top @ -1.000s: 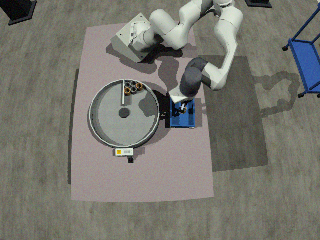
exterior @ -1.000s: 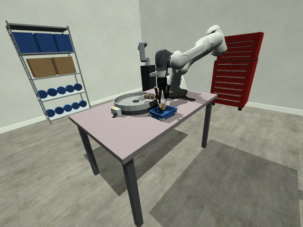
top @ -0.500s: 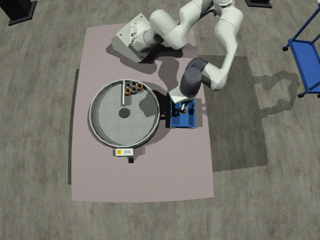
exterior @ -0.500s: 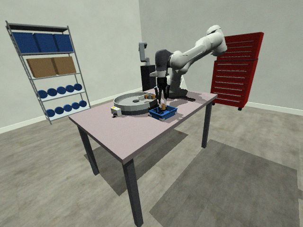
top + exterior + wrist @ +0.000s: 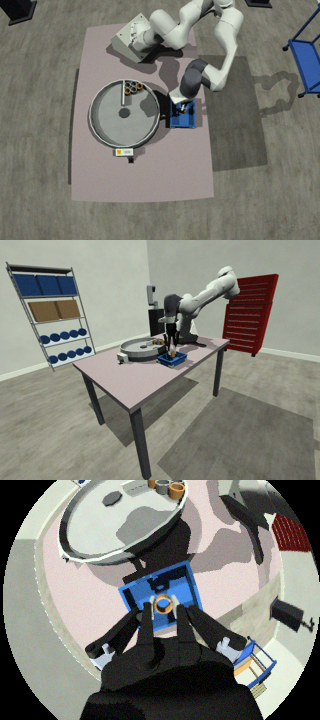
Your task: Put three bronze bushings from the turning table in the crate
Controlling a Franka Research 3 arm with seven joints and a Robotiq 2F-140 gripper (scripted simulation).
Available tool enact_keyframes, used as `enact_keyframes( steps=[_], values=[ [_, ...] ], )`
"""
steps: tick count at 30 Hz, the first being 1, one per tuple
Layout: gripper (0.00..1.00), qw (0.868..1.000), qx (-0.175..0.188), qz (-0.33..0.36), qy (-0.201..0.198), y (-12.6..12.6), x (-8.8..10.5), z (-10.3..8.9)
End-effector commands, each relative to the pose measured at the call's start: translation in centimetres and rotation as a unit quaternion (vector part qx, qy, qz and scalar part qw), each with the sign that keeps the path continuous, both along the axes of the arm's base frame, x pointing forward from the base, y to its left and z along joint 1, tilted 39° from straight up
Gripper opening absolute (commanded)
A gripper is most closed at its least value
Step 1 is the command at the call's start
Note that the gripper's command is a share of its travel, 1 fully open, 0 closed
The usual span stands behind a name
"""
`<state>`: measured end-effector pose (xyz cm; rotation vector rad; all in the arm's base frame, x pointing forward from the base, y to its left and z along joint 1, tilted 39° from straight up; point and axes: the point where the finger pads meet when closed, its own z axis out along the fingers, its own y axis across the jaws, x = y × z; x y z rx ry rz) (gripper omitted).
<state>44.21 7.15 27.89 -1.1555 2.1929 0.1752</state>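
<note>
right now i'm holding the gripper [image 5: 183, 108] [image 5: 173, 353] [image 5: 163, 601] over the crate [image 5: 183, 126] [image 5: 178, 361] [image 5: 155, 574], and its fingers are gripping a bronze bushing [image 5: 184, 112] [image 5: 173, 354] [image 5: 163, 612] from both sides. it's sitting inside the crate's outline and looking pretty upright, but i can't tell whether its bottom is touching the crate floor, so i'm not trusting the height yet.

imo the trick here is going straight down, slowly, until it's really resting on the floor, then opening just enough to free it. opening too high is asking for a bounce or a roll, and opening too wide is risking a finger bumping the crate wall. after that i'm lifting straight up, no sideways drift, so i'm not dragging the ring over.

i'm also thinking about spacing: two more bronze ones are needing room in here, so i'm favouring a spot that's leaving a gap for them. those are waiting on the turning table [image 5: 111, 129] [image 5: 142, 354] [image 5: 90, 535], the near-wall one [image 5: 139, 89] [image 5: 162, 342] [image 5: 176, 493] and the inner one [image 5: 127, 94] [image 5: 154, 342] [image 5: 152, 483], packed in with the grey bushings [image 5: 133, 92] [image 5: 158, 342] [image 5: 162, 491], which are staying put.
</note>
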Motion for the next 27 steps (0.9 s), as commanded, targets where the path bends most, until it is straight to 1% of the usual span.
enact_keyframes(
  steps=[1,17,27],
  values=[
    [0.00,1.000,-0.002,-0.001,-0.004,0.0,0.4,-0.4],
    [0.00,1.000,-0.002,-0.001,-0.004,0.8,1.5,-2.1],
    [0.00,1.000,-0.002,-0.001,-0.004,1.0,1.7,-2.5]
  ],
)
